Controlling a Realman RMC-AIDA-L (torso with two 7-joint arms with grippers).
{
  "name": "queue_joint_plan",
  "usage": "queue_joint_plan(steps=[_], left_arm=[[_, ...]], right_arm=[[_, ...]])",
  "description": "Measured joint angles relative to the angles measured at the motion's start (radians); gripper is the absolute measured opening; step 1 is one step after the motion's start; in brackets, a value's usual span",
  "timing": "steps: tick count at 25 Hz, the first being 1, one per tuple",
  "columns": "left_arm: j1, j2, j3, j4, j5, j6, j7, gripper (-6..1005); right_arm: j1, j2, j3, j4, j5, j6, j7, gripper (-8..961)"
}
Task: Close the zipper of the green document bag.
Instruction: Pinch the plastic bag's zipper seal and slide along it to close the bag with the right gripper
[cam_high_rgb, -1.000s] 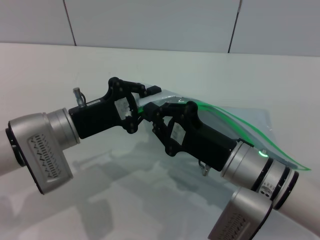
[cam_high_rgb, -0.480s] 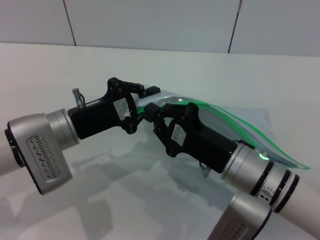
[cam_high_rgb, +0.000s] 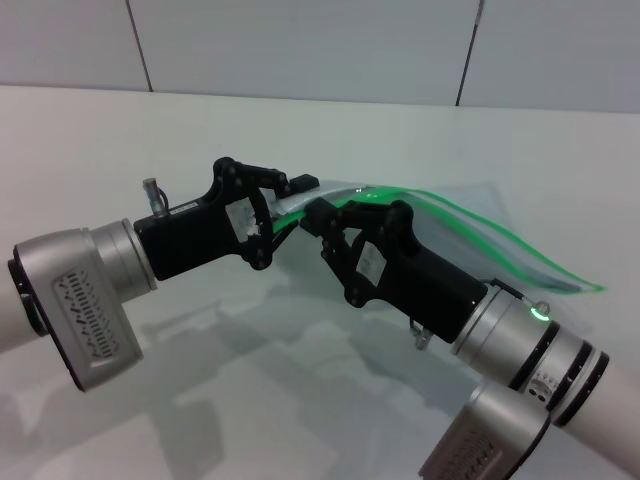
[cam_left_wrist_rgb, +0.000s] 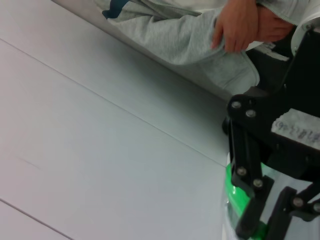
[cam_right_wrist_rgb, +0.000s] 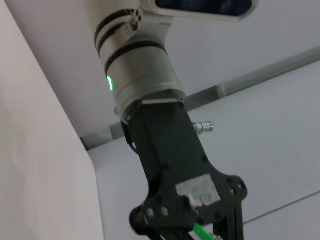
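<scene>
The left gripper (cam_high_rgb: 283, 207) fingers are clamped on the bag's (cam_high_rgb: 480, 232) corner; the right gripper (cam_high_rgb: 322, 220) fingers pinch the zipper (cam_high_rgb: 470, 228) just beside them, the bag lifted off the counter (cam_high_rgb: 400, 130). If the left grip slips, the bag could drag along and buckle.

Place: lab-style test bench | bare white table (cam_high_rgb: 480, 140) | plain panelled wall (cam_high_rgb: 300, 45)
</scene>
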Motion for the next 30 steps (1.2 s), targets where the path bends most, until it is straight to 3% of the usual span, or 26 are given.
queue_joint_plan(steps=[30], left_arm=[[0.000, -0.006, 0.005, -0.009, 0.028, 0.000, 0.009, 54]], right_arm=[[-0.036, -0.003, 0.069, -0.020, 0.037, 0.017, 0.000, 93]])
